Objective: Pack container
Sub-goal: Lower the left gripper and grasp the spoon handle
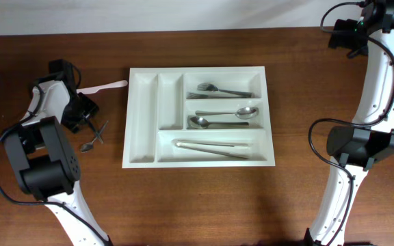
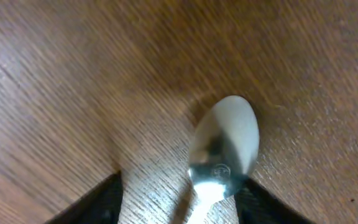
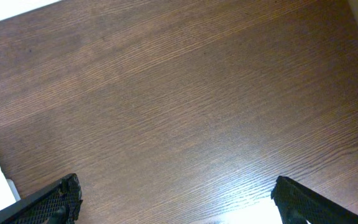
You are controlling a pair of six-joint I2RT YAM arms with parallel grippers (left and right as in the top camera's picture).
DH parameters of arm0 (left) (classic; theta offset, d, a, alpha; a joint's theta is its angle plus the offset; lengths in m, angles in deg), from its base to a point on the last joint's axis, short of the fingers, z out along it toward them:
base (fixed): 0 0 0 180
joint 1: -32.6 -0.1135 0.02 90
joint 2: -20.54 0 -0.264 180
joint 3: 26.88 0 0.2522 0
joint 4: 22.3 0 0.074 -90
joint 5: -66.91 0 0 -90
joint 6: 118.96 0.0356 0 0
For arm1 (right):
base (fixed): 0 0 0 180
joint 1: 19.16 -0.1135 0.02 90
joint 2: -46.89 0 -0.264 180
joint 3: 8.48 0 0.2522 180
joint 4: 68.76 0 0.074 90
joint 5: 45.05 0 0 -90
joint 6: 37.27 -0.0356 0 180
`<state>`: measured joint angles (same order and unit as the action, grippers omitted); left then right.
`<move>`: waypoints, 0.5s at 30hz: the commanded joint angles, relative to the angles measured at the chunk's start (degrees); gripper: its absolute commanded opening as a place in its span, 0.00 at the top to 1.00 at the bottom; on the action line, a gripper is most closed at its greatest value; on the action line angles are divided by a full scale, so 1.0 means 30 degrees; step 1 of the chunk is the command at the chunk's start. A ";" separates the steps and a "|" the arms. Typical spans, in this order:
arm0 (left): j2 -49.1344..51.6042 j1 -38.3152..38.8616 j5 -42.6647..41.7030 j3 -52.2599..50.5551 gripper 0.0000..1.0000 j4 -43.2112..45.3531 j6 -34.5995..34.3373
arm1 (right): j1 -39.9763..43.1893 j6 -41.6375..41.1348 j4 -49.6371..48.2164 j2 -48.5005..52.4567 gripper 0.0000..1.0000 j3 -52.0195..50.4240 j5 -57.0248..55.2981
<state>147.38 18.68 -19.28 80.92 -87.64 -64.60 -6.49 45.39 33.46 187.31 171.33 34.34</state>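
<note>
The left gripper (image 2: 180, 208) stands with its black fingers (image 2: 98, 205) parted to a moderate gap astride the handle of a small polished metal spoon (image 2: 225, 146). The spoon's smooth oval bowl lies on the dark brown wood-grain table (image 2: 55, 93). The fingers do not touch the handle. The right gripper (image 3: 176, 205), toward the table's far right side, is spread wide over bare wood and holds nothing.

The large white rectangular plastic cutlery tray (image 1: 142, 116) sits flat at the table's centre, well apart from both grippers. Its two narrow upright compartments are on the left. Of its three long ones, the top holds two metal forks (image 1: 221, 90), the middle two metal spoons (image 1: 228, 113), and the bottom two long pale utensils (image 1: 214, 146). A white plastic utensil (image 1: 107, 85) lies near the left arm.
</note>
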 commanded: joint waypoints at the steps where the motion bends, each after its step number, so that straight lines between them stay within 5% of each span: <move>1: 0.0255 -0.0080 -0.0503 -0.0743 0.64 0.0058 0.1501 | -0.0073 -0.0087 0.0007 -0.0073 0.01 -0.0102 -0.0036; 6: 0.0255 -0.0080 -0.0510 -0.0743 0.86 -0.0095 0.1501 | -0.0073 -0.0087 0.0007 -0.0073 0.01 -0.0102 -0.0036; 11: 0.0255 -0.0080 -0.0503 -0.0743 0.98 -0.0168 0.1501 | -0.0073 -0.0087 0.0007 -0.0073 0.01 -0.0102 -0.0036; 15: 0.0255 -0.0080 -0.0510 -0.0736 0.98 -0.0175 0.1501 | -0.0073 -0.0087 0.0007 -0.0073 0.01 -0.0102 -0.0036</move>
<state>147.27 18.64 -19.85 80.79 -87.64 -60.84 -6.49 45.44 33.46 187.31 171.33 34.34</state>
